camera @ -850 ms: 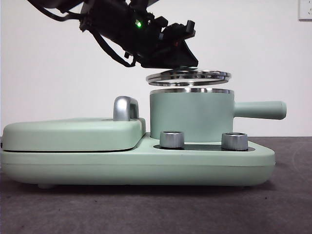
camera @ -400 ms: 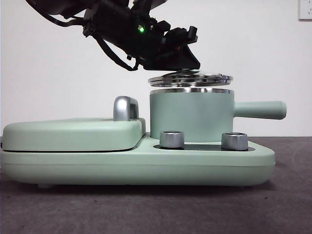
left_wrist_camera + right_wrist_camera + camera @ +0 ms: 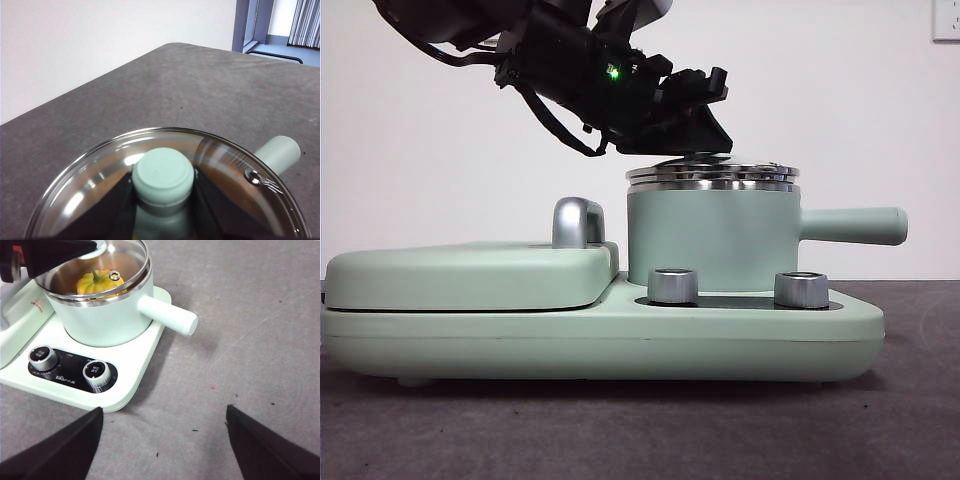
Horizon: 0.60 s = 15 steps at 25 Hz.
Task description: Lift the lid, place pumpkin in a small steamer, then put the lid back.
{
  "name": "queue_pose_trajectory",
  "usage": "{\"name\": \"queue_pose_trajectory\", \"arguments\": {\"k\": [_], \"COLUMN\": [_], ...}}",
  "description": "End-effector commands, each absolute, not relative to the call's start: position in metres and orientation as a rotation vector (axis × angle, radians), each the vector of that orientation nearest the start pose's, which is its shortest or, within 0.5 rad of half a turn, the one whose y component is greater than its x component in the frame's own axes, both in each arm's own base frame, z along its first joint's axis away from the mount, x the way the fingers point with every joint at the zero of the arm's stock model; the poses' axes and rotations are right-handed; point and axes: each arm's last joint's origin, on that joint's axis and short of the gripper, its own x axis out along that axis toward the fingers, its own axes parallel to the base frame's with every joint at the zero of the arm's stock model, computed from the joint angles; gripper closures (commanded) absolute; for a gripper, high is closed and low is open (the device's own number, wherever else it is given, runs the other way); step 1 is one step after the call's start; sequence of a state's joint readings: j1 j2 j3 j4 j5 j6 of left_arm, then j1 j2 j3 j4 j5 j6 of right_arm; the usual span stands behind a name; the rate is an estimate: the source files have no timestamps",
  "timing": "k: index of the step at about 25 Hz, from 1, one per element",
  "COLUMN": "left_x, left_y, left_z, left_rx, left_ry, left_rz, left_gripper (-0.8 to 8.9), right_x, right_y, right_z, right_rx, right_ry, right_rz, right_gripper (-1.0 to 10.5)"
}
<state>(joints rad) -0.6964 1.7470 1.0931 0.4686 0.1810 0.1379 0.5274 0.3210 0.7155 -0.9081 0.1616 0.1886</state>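
The glass lid [image 3: 712, 173] lies level on the steel rim of the small steamer [image 3: 710, 235]. My left gripper [image 3: 705, 150] reaches in from the upper left and is shut on the lid's mint-green knob [image 3: 163, 175]. The left wrist view shows the lid's glass [image 3: 225, 165] and the steamer's handle [image 3: 277, 152] below it. The right wrist view shows the pumpkin [image 3: 100, 282] inside the steamer [image 3: 105, 315], under the lid [image 3: 127, 257]. My right gripper [image 3: 162, 412] is open and empty, above the table in front of the steamer's handle.
The steamer stands on the wide mint-green appliance base [image 3: 620, 335] behind two silver knobs [image 3: 672, 285] [image 3: 801, 289]. A flat hinged cover [image 3: 470, 275] with a chrome handle [image 3: 575, 222] lies to the left. Dark grey table all around.
My left gripper has lowered the lid, which hung tilted above the steamer, until it sits level on the rim.
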Motion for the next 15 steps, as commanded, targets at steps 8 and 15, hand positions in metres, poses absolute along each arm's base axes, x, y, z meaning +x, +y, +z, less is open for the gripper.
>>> {"name": "queue_pose_trajectory", "arguments": {"k": [8,15], "left_x": [0.3023,0.3036], "left_y": [-0.2651,-0.2662], "left_z": [0.2386,0.2437], "left_rx": [0.187,0.150], "left_ry": [0.118,0.116], "left_rz": [-0.897,-0.894], "left_gripper": [8.00,6.28], "right_x": [0.0514,0.0513], "right_y": [0.0248,0.0247], "right_z": [0.2902,0.2898], "right_rx": [0.013,0.012], "right_ry": [0.512,0.515], "right_rz": [0.311,0.310], "right_gripper": [5.7,5.7]}}
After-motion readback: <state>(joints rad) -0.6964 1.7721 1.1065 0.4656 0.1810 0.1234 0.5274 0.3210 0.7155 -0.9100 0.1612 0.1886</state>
